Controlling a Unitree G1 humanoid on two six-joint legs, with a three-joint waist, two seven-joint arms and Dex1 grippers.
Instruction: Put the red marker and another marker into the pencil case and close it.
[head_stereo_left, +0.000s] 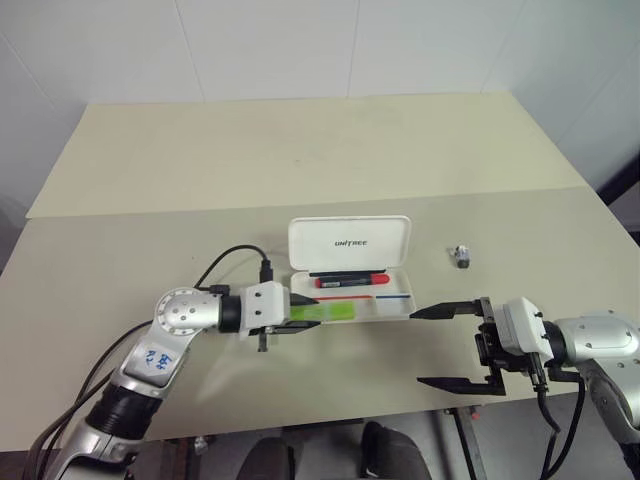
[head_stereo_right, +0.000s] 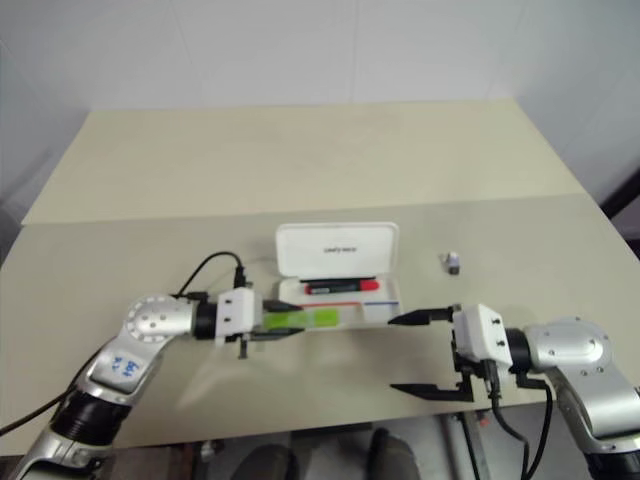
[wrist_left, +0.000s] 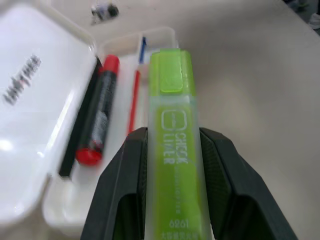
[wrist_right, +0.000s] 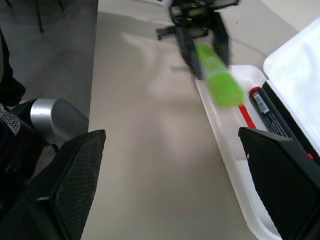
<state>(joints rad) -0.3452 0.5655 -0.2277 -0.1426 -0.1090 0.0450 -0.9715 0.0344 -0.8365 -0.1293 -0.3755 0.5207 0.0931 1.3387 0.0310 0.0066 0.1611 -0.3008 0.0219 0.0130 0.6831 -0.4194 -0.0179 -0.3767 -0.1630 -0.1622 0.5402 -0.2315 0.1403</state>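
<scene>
Lime-green highlighter (wrist_left: 172, 145), light, stiff and slick, is clamped mid-barrel in the left gripper (head_stereo_left: 300, 318) fingers over the open pencil case (head_stereo_left: 350, 262); the red marker (head_stereo_left: 350, 281) lies inside. Right gripper (head_stereo_left: 447, 345) fingers gape.

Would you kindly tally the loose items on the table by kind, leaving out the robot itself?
Markers: 2, the red marker lying in the case and the green highlighter gripped by the left gripper.
Pencil cases: 1, the white pencil case, lid open.
Small grey objects: 1, the small grey object beside the case.
Thin pen-like items: 2, the black one and the red-and-blue one in the case.
Total: 6.
</scene>
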